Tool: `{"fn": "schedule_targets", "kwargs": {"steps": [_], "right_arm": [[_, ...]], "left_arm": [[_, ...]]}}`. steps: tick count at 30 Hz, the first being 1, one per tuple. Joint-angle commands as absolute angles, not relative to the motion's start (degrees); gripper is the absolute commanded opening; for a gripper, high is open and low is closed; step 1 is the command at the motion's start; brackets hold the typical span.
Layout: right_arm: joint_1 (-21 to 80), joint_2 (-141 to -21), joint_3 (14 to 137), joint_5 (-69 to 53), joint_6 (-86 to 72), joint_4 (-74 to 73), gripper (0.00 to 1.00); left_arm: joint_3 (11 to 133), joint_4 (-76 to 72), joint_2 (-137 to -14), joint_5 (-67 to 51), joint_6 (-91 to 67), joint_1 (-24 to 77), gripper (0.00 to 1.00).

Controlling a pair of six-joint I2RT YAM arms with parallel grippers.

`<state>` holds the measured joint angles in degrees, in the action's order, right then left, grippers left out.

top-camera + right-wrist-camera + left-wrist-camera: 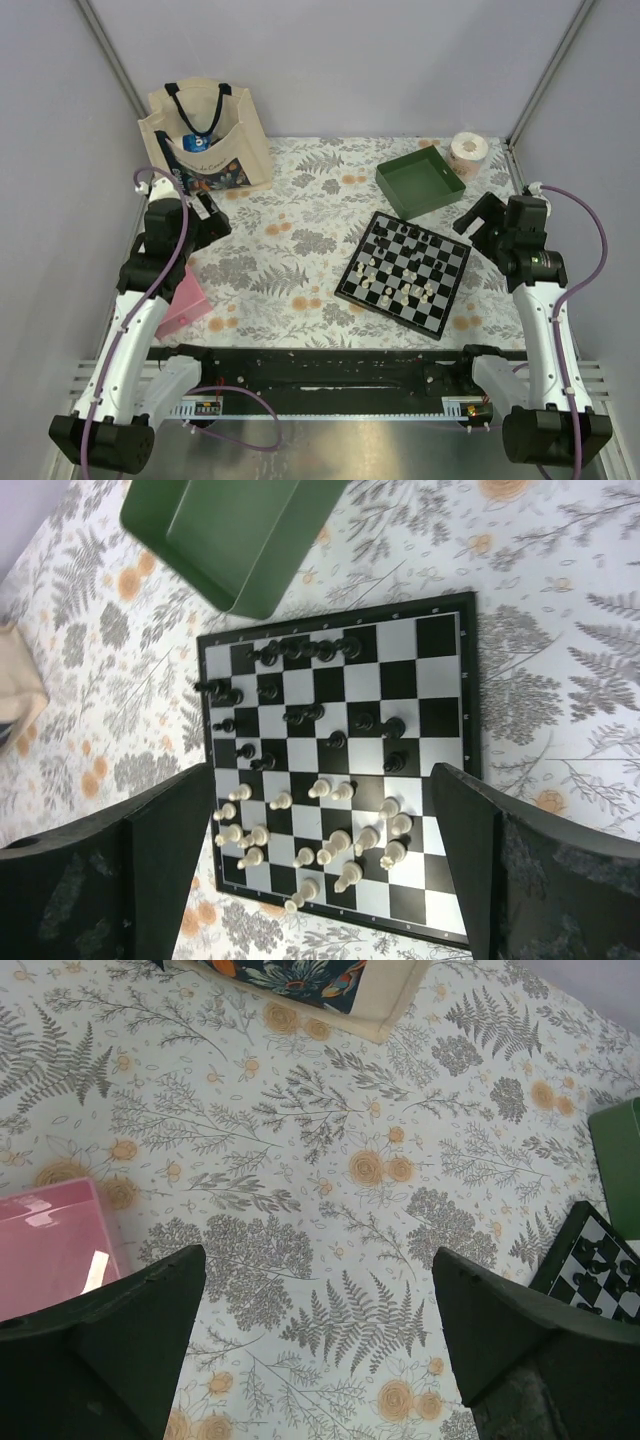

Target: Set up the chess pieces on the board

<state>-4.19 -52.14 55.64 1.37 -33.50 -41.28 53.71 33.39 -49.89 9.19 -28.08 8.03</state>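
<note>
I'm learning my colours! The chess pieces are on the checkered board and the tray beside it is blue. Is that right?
Not quite. The chess pieces are on the board, but the tray beside it is green, not blue. The right wrist view shows it.

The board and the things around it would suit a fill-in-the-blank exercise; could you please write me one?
1. The square tray beyond the board is ____ in colour.
2. The right end effector hangs over the board with its jaws ____.
3. The box beside the left arm is ____ in colour.
4. All chess pieces in view stand on the ____.
Missing words: green; open; pink; board.
</note>
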Motion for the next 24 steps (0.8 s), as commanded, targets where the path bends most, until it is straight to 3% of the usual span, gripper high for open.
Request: {"fn": "schedule_targets", "kwargs": {"steps": [1,7,12,17,24], "right_arm": [[-4.39,-50.11,52.92,-7.81,-28.48,-35.52,0.98],[-4.39,-45.53,53.70,-14.47,-25.94,-40.25,0.99],[-4.05,-50.00,57.03,-18.46,-22.60,-47.10,0.99],[-0.27,-54.31,61.16,-12.94,-19.08,-50.18,0.92],[7.03,-59.33,63.99,-5.37,-20.13,-51.77,0.91]], "left_arm": [[56.07,37.35,-46.59,11.87,-28.39,7.91,0.99],[56.70,42.01,-46.32,18.09,-27.60,7.91,0.99],[55.37,40.78,-47.72,17.85,-23.74,7.56,0.99],[54.32,39.12,-50.80,14.59,-17.76,7.56,0.99],[51.50,35.76,-51.50,17.30,-15.81,7.56,0.99]]}}
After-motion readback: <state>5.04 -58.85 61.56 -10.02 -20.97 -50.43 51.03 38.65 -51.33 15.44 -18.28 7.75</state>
